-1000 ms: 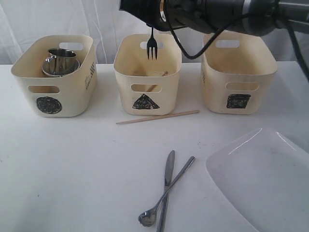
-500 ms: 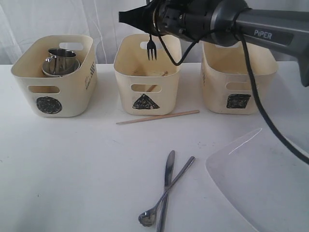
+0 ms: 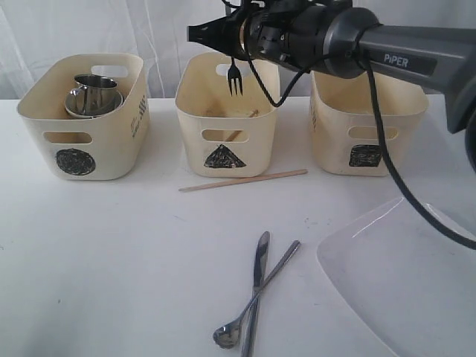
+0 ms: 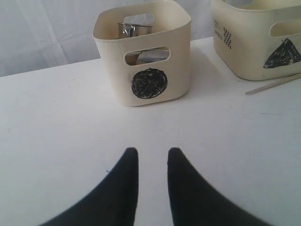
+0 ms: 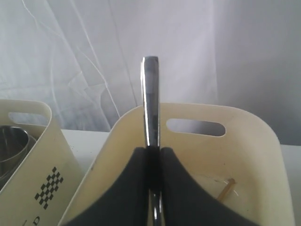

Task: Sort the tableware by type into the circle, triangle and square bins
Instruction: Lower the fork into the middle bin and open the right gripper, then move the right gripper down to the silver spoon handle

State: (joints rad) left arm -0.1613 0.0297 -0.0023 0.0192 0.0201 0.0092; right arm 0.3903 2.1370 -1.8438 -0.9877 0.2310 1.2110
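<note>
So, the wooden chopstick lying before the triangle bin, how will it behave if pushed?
Thin and wooden, the chopstick is probably light and stiff. Flat on the smooth table, it would likely slide or spin when pushed.

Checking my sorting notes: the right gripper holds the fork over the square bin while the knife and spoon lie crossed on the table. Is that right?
The bin is wrong: the right gripper holds the fork over the triangle bin, as the exterior view shows. The knife and spoon do lie crossed on the table.
</note>
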